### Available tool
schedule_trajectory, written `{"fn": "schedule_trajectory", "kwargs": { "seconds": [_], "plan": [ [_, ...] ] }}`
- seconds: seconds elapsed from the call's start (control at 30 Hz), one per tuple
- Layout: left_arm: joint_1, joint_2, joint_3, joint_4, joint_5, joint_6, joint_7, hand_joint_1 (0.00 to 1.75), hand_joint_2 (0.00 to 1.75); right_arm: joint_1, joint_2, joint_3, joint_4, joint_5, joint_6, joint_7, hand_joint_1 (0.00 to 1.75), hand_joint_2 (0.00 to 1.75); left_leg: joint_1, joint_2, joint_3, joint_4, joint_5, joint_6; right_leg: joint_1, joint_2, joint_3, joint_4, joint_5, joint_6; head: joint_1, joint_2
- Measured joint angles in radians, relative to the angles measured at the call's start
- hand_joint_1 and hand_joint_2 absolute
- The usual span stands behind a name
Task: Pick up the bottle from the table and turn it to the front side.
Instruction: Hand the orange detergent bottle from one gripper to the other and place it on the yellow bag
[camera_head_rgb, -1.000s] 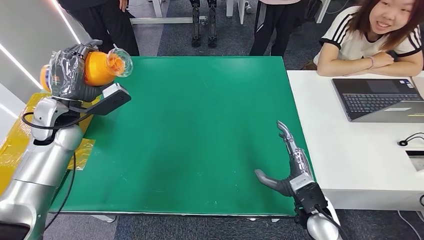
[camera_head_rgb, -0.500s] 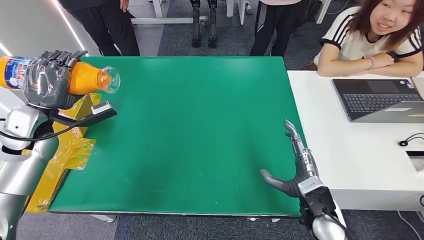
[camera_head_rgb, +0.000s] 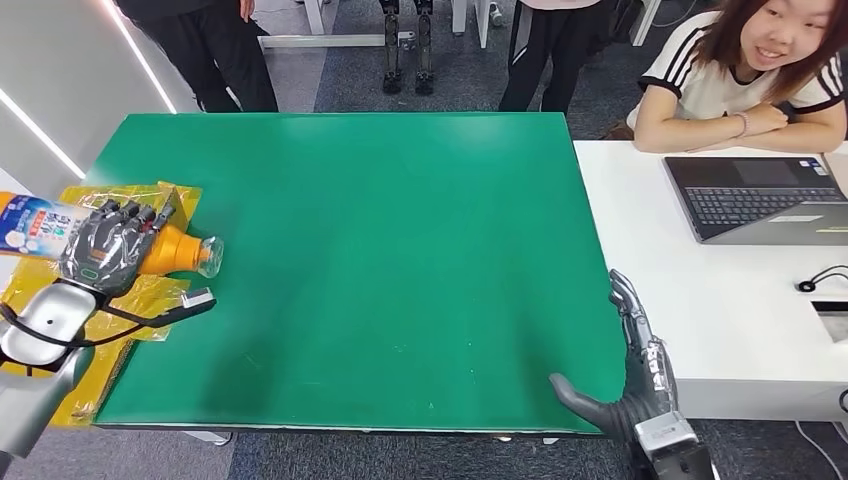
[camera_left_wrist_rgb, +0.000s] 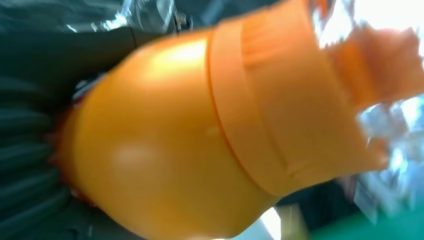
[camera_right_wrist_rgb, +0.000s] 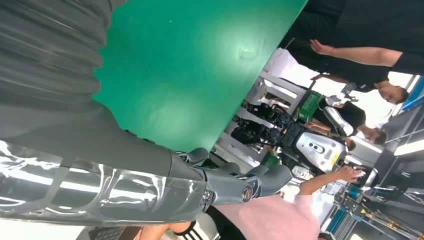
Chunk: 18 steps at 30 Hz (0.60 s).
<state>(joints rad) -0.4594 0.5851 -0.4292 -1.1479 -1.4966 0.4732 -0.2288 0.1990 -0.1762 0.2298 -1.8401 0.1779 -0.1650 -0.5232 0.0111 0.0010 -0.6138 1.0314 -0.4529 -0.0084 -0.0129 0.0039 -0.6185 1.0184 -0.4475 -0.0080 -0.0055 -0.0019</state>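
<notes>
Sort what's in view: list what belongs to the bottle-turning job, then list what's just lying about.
Part of the job:
- orange bottle, held on its side, cap toward the table's middle
- left hand, gripping it
- green table

Just lying about:
- laptop on the white desk
- yellow-taped box at the table's left edge
- right hand, holding nothing

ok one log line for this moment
left hand: holds bottle sideways, at table left edge | right hand: open, front right edge

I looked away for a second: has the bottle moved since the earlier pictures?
Yes. Gripped in the left hand, the bottle has come down from beside the green table's far left corner to partway along its left edge, nearer the robot.
</notes>
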Motion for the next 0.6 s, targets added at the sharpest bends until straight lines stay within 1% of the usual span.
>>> {"fn": "schedule_trajectory", "kwargs": {
  "seconds": [0.07, 0.2, 0.33, 0.47, 0.5, 0.6],
  "plan": [
    [0.011, -0.024, -0.006, 0.091, 0.013, 0.004, 0.006, 1.75, 1.75, 0.008, 0.002, -0.002, -0.011, 0.015, 0.012, 0.002, 0.00, 1.75, 0.000, 0.001, 0.001, 0.000, 0.000, 0.000, 0.000, 0.001, 0.000, 0.000, 0.000, 0.000, 0.000, 0.000],
    [0.021, -0.090, -0.018, 0.284, 0.029, 0.026, 0.001, 1.75, 1.75, 0.011, 0.006, -0.004, -0.027, 0.029, 0.026, 0.002, 0.00, 1.75, 0.000, 0.000, 0.001, 0.001, 0.000, 0.000, 0.000, 0.000, 0.000, 0.000, 0.000, 0.000, 0.000, 0.000],
    [-0.012, -0.145, -0.021, 0.430, 0.045, 0.033, -0.015, 1.75, 1.75, 0.010, 0.006, -0.010, -0.029, 0.012, 0.026, -0.004, 0.00, 1.75, 0.000, -0.001, 0.000, 0.001, 0.000, 0.000, 0.000, -0.001, 0.001, 0.000, 0.000, 0.000, 0.000, 0.000],
    [-0.059, -0.191, -0.022, 0.521, 0.063, 0.053, -0.031, 1.75, 1.75, -0.012, 0.006, -0.009, -0.022, 0.003, 0.036, -0.010, 0.00, 1.75, 0.000, -0.003, 0.002, 0.001, 0.000, 0.000, 0.000, -0.003, 0.003, 0.000, 0.000, 0.000, 0.000, 0.000],
    [-0.067, -0.204, -0.022, 0.537, 0.066, 0.055, -0.028, 1.68, 1.75, -0.021, 0.006, -0.007, -0.018, 0.002, 0.040, -0.009, 0.00, 1.75, -0.001, -0.003, 0.002, 0.000, 0.000, 0.000, 0.000, -0.004, 0.004, 0.000, 0.000, 0.000, 0.000, 0.000],
    [-0.084, -0.245, -0.022, 0.575, 0.068, 0.067, -0.005, 0.41, 1.75, -0.052, 0.006, 0.006, -0.006, 0.004, 0.046, -0.007, 0.00, 1.75, 0.000, -0.006, 0.004, 0.000, 0.001, 0.001, 0.000, -0.007, 0.006, 0.000, 0.000, 0.000, 0.000, 0.000]
  ]
}}
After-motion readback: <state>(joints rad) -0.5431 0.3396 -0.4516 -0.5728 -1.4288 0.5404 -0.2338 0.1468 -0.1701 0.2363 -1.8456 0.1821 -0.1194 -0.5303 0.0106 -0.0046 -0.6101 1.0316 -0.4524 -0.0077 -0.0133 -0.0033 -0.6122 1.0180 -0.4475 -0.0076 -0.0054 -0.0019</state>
